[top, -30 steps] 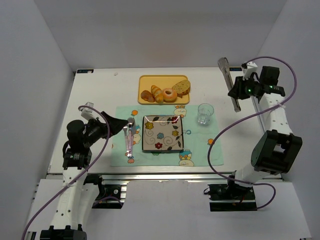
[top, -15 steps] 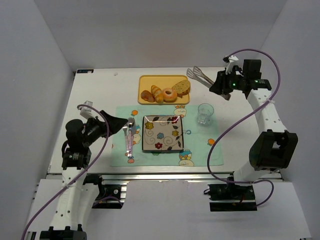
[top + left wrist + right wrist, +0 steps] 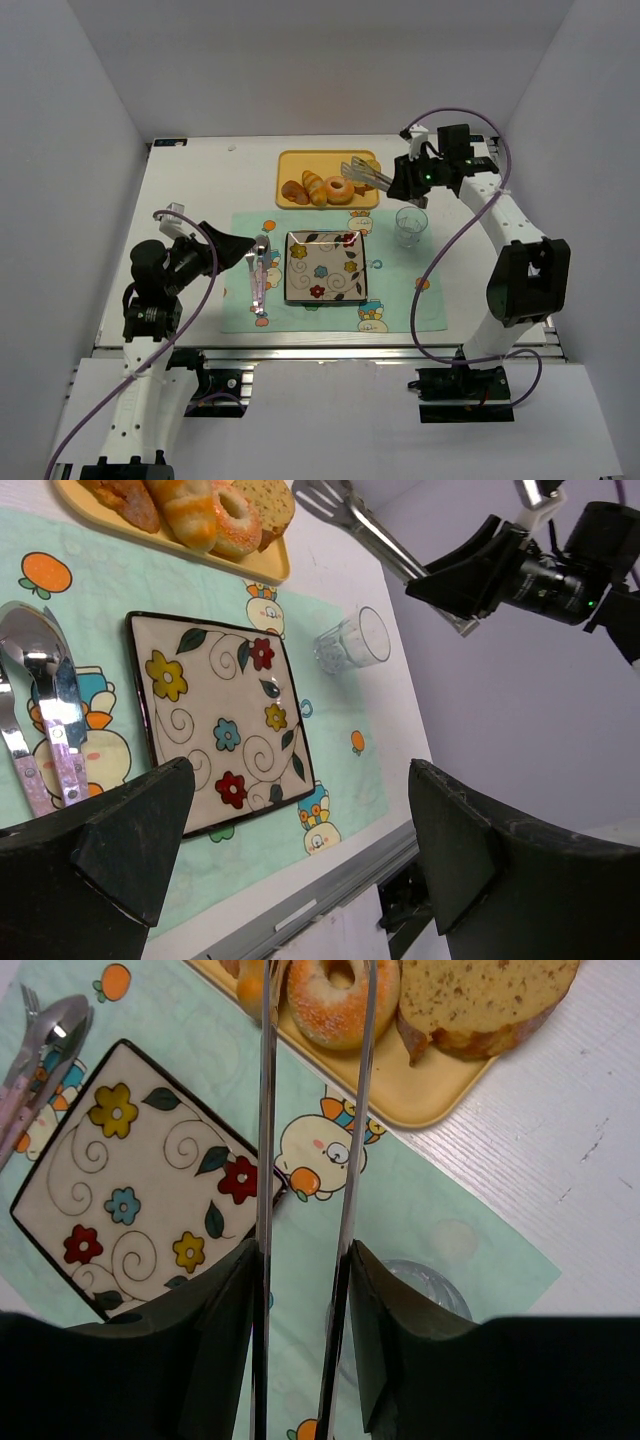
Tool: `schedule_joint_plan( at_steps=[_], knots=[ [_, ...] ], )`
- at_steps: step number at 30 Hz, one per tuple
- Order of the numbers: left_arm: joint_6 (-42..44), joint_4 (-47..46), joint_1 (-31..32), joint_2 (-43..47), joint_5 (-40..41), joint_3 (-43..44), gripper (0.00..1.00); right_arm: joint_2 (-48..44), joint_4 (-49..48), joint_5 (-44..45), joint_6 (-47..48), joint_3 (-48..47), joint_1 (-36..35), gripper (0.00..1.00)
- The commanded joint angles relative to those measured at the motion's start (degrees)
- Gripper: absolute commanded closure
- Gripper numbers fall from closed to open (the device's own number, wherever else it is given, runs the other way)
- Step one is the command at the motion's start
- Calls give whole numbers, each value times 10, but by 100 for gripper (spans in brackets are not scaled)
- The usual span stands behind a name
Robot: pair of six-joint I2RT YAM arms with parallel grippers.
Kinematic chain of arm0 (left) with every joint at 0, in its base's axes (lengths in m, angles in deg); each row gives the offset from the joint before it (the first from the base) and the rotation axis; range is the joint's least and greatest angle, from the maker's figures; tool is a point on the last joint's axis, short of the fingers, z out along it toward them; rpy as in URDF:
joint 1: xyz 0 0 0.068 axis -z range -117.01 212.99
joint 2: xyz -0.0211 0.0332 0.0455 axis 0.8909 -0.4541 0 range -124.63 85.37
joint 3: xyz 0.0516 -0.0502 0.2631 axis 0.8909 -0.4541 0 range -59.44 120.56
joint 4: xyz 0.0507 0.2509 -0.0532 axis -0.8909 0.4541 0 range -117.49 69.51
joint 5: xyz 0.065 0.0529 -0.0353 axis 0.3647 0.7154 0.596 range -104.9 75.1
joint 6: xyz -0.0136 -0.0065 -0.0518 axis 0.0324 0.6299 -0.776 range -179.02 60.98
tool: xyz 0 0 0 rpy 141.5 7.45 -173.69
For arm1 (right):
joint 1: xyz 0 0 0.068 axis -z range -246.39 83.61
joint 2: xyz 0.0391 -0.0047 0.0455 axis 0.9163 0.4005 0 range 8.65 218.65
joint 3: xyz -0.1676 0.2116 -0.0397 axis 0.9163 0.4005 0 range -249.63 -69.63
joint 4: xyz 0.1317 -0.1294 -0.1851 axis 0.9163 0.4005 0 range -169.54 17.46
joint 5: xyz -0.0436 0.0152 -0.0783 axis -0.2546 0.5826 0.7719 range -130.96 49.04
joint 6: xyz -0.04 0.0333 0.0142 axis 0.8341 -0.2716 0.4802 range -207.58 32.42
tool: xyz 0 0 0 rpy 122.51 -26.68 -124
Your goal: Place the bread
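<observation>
my right gripper is clamped on a pair of metal tongs. their tips reach over the yellow tray at upper centre of the top view. the bread lies at the tray's right end, touching the ring doughnut. i can't tell if the tongs touch either. my left gripper hangs at lower left, fingers wide apart, holding nothing, beside the spoon. the flowered plate sits mid-frame.
</observation>
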Motion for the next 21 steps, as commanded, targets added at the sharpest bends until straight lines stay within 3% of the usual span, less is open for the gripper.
schedule_joint_plan(
  at_steps=[1,21],
  knots=[
    [-5,0,-1,7,5,11,2,19,-22,25,14,-16,-14,55],
    [-9,-11,-2,2,4,-6,2,71,-58,103,3,-38,-20,55]
  ],
)
